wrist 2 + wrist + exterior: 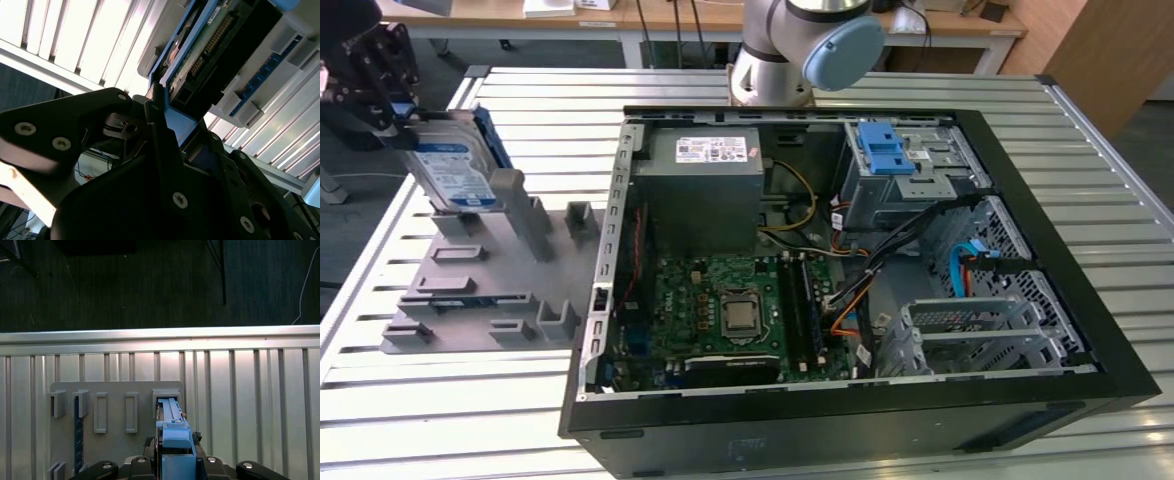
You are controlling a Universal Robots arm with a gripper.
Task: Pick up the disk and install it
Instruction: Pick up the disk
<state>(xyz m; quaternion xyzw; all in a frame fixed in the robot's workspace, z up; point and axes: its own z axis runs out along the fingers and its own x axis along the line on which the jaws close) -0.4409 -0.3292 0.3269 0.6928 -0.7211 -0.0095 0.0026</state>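
The disk [454,168], a silver drive with a white-and-blue label and a blue carrier frame, stands tilted on edge at the far end of the grey slotted holder [480,295], on the exterior view's left. My black gripper [395,112] is shut on its upper end. In the second wrist view the fingers [160,130] clamp the blue frame, and the disk's [202,47] circuit-board side runs away from them. In the first wrist view the disk's [172,432] blue edge sticks out between the gripper's [175,465] jaws, over a slot of the holder [115,395].
An open computer case [1067,330] lies on the slatted metal table [454,400]. It holds a grey power supply [707,190], a green motherboard [734,310] and a silver perforated cage with a blue latch [894,155]. The arm's base [794,50] stands behind the case.
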